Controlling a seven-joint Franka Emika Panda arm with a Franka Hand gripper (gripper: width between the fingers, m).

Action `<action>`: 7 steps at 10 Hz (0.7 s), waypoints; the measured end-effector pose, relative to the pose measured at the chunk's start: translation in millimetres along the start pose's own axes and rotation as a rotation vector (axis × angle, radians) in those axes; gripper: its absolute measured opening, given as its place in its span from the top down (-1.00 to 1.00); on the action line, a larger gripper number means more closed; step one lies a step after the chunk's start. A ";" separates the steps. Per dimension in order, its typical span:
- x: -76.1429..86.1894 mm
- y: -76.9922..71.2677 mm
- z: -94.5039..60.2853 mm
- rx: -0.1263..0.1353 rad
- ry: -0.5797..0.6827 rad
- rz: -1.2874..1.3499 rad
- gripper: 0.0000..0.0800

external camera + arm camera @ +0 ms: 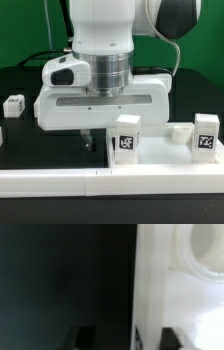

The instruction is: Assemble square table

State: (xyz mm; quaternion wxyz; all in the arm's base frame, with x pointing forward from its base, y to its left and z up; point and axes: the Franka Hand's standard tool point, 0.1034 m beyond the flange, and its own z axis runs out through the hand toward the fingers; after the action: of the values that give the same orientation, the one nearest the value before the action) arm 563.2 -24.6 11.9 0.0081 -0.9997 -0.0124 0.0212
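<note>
The square table's white slab (pixel 165 291) fills one side of the wrist view, with a straight edge against the black table and a round corner socket (pixel 205 258). In the exterior view it lies low at the right (pixel 160 155). My gripper (pixel 128 336) is open and straddles that edge, one finger (pixel 85 338) over the black table and the other over the slab. In the exterior view the gripper (pixel 97 142) hangs low beside a tagged leg block (pixel 127 136). Another tagged leg block (pixel 207 133) stands at the right. A third (pixel 13 105) sits at the far left.
The long white L-shaped border wall (pixel 100 182) runs along the front of the exterior view. The black table (pixel 30 140) shows at the exterior view's left of the gripper. Cables hang behind the arm.
</note>
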 end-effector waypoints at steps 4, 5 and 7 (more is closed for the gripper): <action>0.0 0.3 0.0 0.000 0.000 0.000 0.86; 0.0 0.3 0.0 0.000 0.000 0.000 0.86; 0.0 0.3 0.0 0.000 0.000 0.000 0.86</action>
State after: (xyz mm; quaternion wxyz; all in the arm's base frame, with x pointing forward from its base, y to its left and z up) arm 563.1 -25.0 12.0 0.0081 -0.9997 -0.0122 0.0213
